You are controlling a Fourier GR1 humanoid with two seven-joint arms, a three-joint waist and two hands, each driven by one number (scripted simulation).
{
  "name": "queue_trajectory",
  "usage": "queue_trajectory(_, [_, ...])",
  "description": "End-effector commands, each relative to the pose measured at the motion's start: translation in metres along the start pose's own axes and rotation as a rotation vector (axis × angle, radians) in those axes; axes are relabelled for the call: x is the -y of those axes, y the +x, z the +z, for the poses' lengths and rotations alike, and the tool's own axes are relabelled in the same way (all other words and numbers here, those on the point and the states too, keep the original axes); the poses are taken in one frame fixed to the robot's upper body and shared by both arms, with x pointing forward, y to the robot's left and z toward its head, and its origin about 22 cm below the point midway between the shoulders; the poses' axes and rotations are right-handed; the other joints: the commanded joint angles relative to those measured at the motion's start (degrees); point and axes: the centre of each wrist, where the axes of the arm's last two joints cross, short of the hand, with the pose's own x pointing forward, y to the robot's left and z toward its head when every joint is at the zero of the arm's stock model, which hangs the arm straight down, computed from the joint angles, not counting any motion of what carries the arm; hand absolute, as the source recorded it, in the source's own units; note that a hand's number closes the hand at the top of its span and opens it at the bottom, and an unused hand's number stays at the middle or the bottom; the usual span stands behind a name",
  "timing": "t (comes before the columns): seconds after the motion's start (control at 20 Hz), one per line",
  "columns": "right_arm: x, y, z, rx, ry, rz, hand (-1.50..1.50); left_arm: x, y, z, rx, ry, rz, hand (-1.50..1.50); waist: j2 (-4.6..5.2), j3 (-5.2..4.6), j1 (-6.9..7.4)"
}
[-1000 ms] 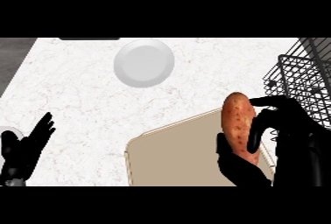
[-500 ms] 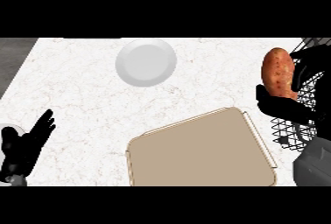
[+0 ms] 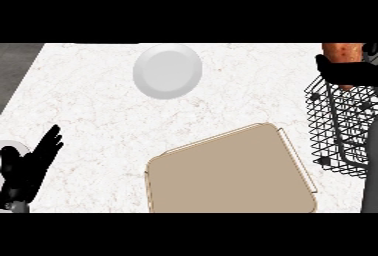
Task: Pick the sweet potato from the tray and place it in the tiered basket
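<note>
The left hand (image 3: pixel 29 167) rests at the lower left edge, fingers straight and spread upward. The worktop (image 3: pixel 88 110) is white with faint veining, and a grey strip (image 3: pixel 15 65) borders its left side. A white plate (image 3: pixel 167 71) lies toward the far side and a tan tray (image 3: pixel 229 175) near the front. Above the black wire basket (image 3: pixel 347 125), the right hand (image 3: pixel 347 75) curls round the sweet potato (image 3: pixel 343 51), which is orange-brown, mottled and partly hidden.
</note>
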Motion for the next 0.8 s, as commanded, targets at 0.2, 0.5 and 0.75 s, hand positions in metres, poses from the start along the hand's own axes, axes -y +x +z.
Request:
queue_trajectory(0.2, [0.017, -0.042, -0.036, 0.109, -0.005, 0.503, 1.5, 0.003, 0.002, 0.003, 0.002, 0.008, 0.018, 0.0, 0.59, -0.38, -0.06])
queue_trajectory(0.5, [0.037, -0.047, -0.063, 0.177, -0.005, 0.707, 1.5, -0.004, 0.014, -0.001, 0.013, -0.01, 0.006, 0.0, 0.26, -0.05, 0.65])
queue_trajectory(0.75, [0.062, -0.065, -0.089, 0.233, 0.054, 0.764, 1.5, -0.003, -0.005, 0.001, 0.011, -0.015, 0.0, 0.0, 0.14, -0.02, 0.36])
